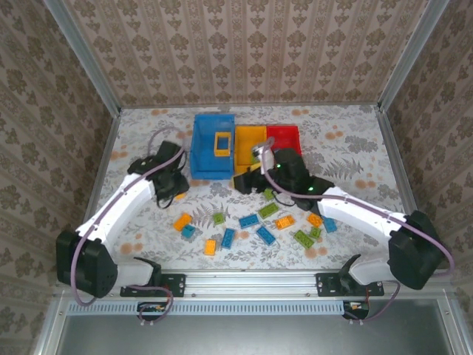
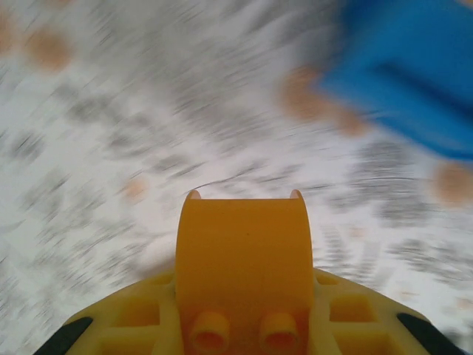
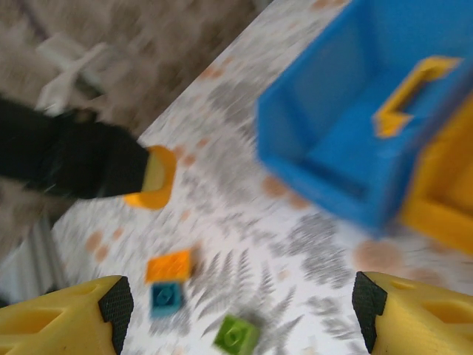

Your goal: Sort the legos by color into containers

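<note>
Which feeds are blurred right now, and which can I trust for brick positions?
Top external: sharp, evenly lit, loose legos readable. Left wrist: table smeared by motion, only the held orange brick crisp. Right wrist: motion-blurred, blue bin soft-edged.

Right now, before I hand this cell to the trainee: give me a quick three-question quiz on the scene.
1. True or false: the left hand grips an orange brick.
2. Which bin holds the orange square frame? A blue, B yellow, C red.
3. Fill in: the right hand has its jaws ____, with nothing between them.
Key: 1 true; 2 A, the blue bin; 3 open.
</note>
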`<state>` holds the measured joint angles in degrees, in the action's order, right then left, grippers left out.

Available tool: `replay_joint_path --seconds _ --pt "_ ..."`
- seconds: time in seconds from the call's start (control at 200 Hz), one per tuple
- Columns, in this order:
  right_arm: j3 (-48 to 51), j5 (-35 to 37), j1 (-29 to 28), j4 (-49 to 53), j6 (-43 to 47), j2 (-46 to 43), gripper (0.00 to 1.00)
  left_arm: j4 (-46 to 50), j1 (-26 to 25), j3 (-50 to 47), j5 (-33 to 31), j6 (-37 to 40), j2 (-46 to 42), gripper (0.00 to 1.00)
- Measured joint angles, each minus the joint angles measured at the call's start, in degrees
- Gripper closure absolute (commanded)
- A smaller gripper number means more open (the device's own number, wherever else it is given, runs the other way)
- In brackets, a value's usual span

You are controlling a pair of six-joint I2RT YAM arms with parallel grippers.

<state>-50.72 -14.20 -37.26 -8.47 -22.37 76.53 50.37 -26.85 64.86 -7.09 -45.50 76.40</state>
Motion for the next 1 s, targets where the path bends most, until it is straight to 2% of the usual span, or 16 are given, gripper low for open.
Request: replay_joint_path --seconds 0.07,0.16,0.3,0.465,0.735,0.88,1.0 --pt "0.2 2.0 2.8 -0.7 -2.2 -1.1 0.19 -0.9 -4.0 7.5 -0.5 2.5 5.1 0.82" --pt "0.2 4.0 4.2 -0.7 -4.1 -1.4 0.19 -2.6 -6.2 15.4 0.2 6.1 12.7 0.82" --pt "0.2 5.3 4.2 -0.2 -6.0 -1.4 0.20 -4.0 -5.5 23.4 2.7 11.2 25.0 0.81" --pt "-1.7 6.4 2.4 3.2 -4.7 -1.4 0.21 -4.6 -3.6 26.9 6.1 15.0 34.5 0.81" --pt "-11.3 9.6 -9.7 7.4 5.1 2.7 0.21 -6.3 -0.3 27.6 10.4 17.4 38.2 0.79" --pt "-11.5 10.3 -10.8 8.4 6.7 6.2 0.21 -7.0 0.0 28.1 12.0 18.1 39.6 0.74" --pt "-11.5 11.1 -10.8 9.2 7.3 7.1 0.21 -7.0 -0.1 28.2 13.0 18.5 40.3 0.63"
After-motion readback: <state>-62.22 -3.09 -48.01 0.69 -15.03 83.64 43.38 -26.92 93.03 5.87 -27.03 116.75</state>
